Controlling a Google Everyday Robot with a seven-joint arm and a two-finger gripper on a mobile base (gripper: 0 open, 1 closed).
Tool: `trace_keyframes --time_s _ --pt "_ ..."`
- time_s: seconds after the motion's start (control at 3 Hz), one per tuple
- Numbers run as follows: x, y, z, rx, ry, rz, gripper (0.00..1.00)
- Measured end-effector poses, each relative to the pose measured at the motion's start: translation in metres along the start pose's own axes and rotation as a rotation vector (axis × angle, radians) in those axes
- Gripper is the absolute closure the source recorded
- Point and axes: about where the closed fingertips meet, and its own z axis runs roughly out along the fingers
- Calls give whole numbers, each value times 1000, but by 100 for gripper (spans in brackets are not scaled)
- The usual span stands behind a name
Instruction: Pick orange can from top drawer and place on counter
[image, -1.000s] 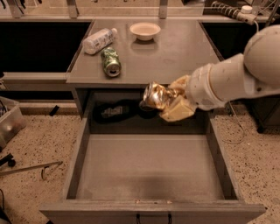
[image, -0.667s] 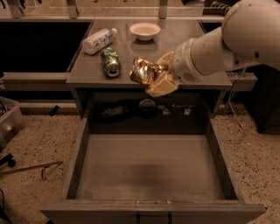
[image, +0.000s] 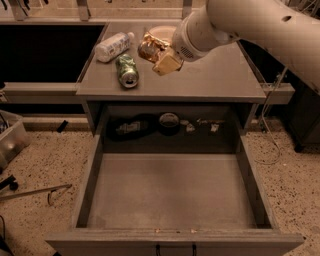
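Gripper (image: 160, 55) is over the back-left part of the counter (image: 220, 75), fingers pinched on the orange can (image: 149, 47). One tan finger (image: 168, 63) shows under the can; the other is hidden behind it. Can is off the surface, tilted, crumpled sides catching the light. White arm (image: 250, 25) comes in from the upper right.

Can sits in the air just in front of a shallow white bowl (image: 161, 32) and to the right of the other two items. Green can (image: 127, 71) lies on its side on the counter, end facing the camera. White plastic bottle (image: 114, 46) also lies on its side, just behind the green can, near the left edge.

Top drawer (image: 250, 170) is pulled fully out below the counter, grey floor bare, dark handle (image: 175, 248) at the bottom edge of the front panel. In the dark recess behind it: a roll of tape (image: 169, 120) and some small bits I can't identify.

Speckled floor (image: 45, 165) on both sides.
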Motion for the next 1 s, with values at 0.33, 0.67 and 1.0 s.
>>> trace_keyframes --time_s 0.33,0.67,1.0 --pt "0 0 0 0 0 0 100" --pt "4 -8 9 4 30 4 100" --pt "14 -29 32 38 77 23 100"
